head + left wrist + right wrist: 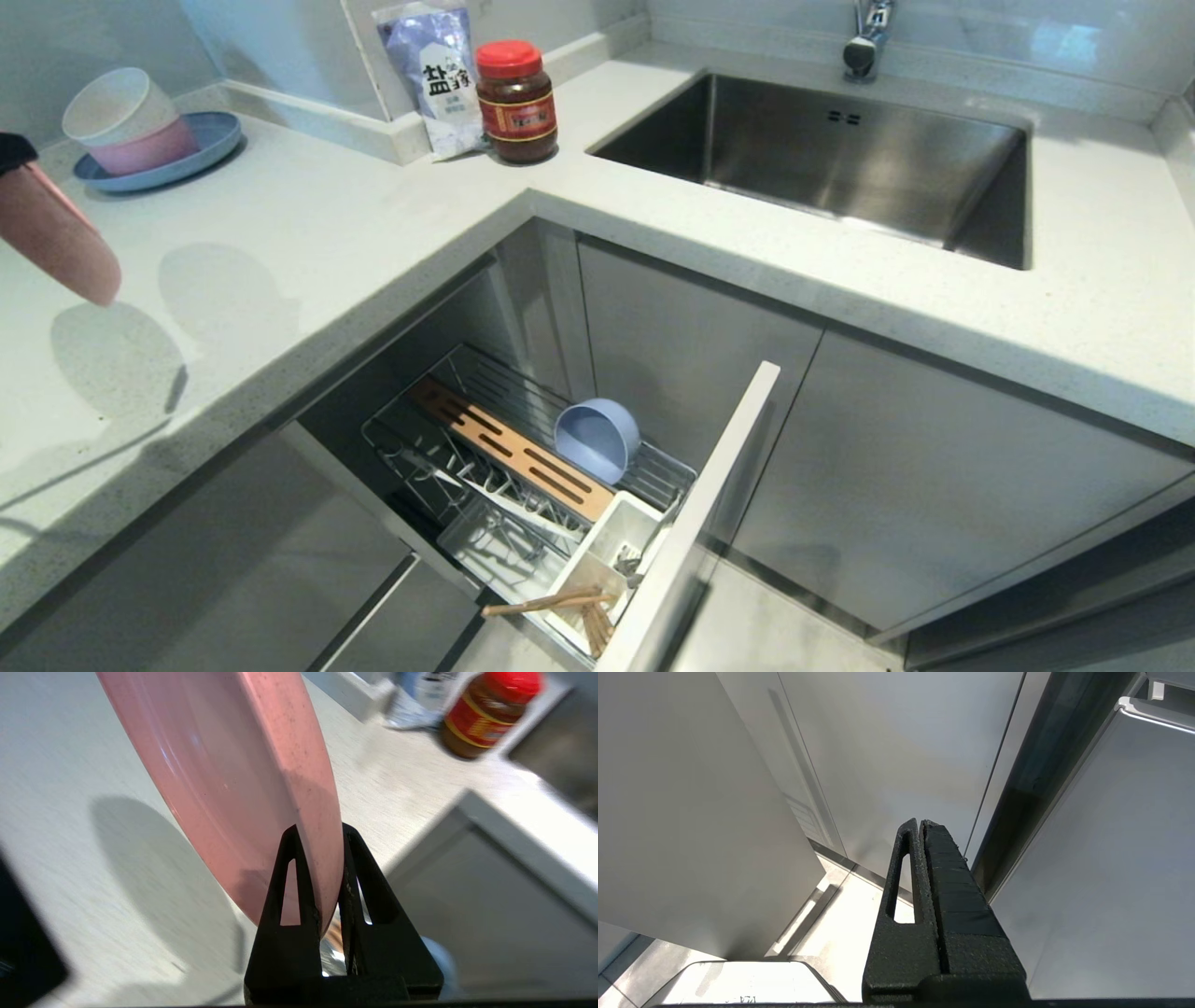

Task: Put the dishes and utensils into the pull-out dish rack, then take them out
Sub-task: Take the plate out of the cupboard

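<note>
My left gripper (321,833) is shut on the rim of the pink plate (233,765), holding it on edge above the white counter. In the head view only the plate (56,243) shows, at the far left edge. Below the counter the pull-out dish rack (523,476) stands open, with the blue-grey bowl (597,439) lying on its side beside the slotted wooden board (509,448). The chopsticks (551,605) lean out of the white cutlery cup (607,555). A bit of metal shows inside the cup; I cannot tell if it is the spoon. My right gripper (920,823) is shut, empty, hanging beside cabinet doors.
Cream and pink bowls stacked on a blue plate (149,140) sit at the counter's back left. A red-lidded jar (516,101) and a salt bag (434,75) stand by the corner. The steel sink (831,159) and its tap (866,37) lie to the right.
</note>
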### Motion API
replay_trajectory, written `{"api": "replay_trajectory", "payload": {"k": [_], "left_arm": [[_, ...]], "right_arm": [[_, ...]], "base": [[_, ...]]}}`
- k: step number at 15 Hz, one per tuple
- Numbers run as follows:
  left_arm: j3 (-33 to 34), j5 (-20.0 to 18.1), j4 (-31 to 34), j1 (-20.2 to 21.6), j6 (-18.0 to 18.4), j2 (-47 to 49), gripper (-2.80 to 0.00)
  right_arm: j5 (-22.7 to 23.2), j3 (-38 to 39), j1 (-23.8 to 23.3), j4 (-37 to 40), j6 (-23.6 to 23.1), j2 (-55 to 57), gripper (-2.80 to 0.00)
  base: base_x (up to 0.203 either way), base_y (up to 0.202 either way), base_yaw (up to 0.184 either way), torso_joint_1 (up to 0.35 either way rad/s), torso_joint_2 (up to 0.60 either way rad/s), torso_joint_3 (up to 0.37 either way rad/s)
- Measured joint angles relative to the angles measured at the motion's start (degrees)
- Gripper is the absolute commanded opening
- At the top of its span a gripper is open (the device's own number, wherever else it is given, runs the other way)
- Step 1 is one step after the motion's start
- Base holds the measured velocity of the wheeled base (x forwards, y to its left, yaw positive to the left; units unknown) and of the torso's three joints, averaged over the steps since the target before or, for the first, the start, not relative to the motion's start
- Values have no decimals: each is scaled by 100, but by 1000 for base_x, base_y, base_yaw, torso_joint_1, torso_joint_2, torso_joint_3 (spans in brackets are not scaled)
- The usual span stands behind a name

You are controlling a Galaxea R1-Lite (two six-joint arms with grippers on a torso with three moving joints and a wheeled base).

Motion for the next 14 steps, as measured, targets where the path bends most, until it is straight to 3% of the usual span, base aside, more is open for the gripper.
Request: {"api": "replay_trajectory", "payload": {"k": [4, 6, 8, 10, 14], "left_arm": [[-596, 94, 36, 812, 1509, 667, -280], [-916, 592, 112, 889, 2306, 1024, -280], [-1235, 951, 537, 910, 2833, 1333, -280], [-1581, 1020, 1396, 877, 3038, 1653, -280], [-2302, 1231, 3020, 751, 3084, 2177, -280]], "right_arm": [[2, 0, 0, 0, 2, 0, -280], [0, 0, 0, 2, 2, 0, -280], [2, 0, 2, 0, 1, 0, -280], [0, 0, 2, 2, 2, 0, -280], [1, 0, 0, 1, 1, 0, -280]], "base": [[0, 0, 0, 0, 0, 0], [0, 0, 0, 0, 0, 0], [0, 0, 0, 0, 0, 0], [0, 0, 0, 0, 0, 0], [0, 0, 0, 0, 0, 0]]}}
